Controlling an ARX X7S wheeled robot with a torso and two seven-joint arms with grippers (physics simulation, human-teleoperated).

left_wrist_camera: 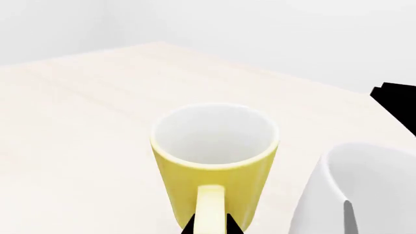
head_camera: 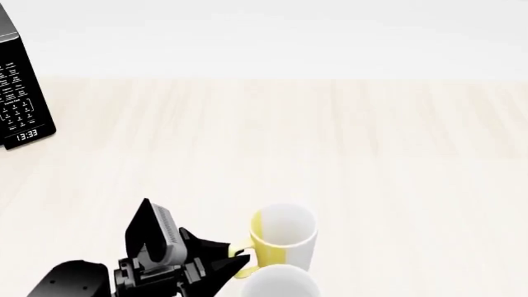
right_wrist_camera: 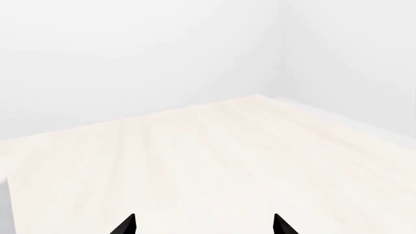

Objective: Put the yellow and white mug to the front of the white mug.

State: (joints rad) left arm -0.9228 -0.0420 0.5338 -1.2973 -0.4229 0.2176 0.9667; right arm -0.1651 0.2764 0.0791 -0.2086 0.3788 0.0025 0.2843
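Note:
The yellow and white mug (head_camera: 282,238) stands upright on the pale wooden table, its yellow handle pointing toward my left gripper (head_camera: 241,261). In the left wrist view the mug (left_wrist_camera: 215,161) fills the centre, and the gripper (left_wrist_camera: 211,225) has its two black fingertips closed on either side of the yellow handle (left_wrist_camera: 210,207). The white mug (head_camera: 279,283) stands right beside it, at the bottom edge of the head view, and it also shows in the left wrist view (left_wrist_camera: 364,195). My right gripper (right_wrist_camera: 204,225) is open and empty above bare table; it is out of the head view.
A black microwave (head_camera: 21,93) stands at the far left of the table; a corner of it shows in the head view. The pale wooden table (head_camera: 330,142) stretches back to a white wall.

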